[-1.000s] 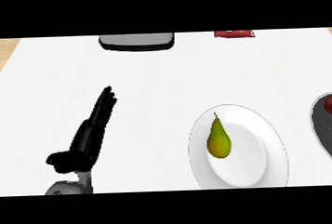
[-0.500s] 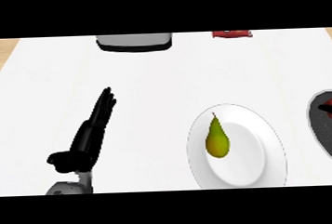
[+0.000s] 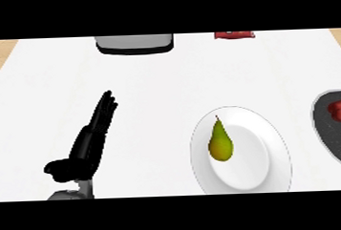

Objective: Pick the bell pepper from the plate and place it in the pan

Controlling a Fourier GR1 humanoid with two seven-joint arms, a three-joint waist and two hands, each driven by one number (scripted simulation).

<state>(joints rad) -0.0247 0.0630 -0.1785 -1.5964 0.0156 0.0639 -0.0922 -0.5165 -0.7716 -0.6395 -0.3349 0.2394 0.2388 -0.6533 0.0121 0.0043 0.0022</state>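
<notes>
Left hand (image 3: 90, 143) rests near the counter's near-left corner, fingers straight and together, holding nothing; the right hand shows nowhere. On the white plate (image 3: 267, 147) by the near edge lies only a green-yellow, pear-shaped fruit (image 3: 220, 143), stem toward the far edge, and no pepper. A red lumpy thing (image 3: 340, 110), which I take for the bell pepper, lies inside the dark pan (image 3: 328, 133), cut off by the picture's right edge. So the placing looks done, and the step in hand seems to be the finish; the next move probably calls only for the right arm to keep clear of the pan, though the pan's far side is out of view. Against the frames half a second and a second ago the right hand's dark fingertips have gone from over the pan and out of view; left hand, plate and fruit sit where they were, and the red thing has barely shifted, if at all.
</notes>
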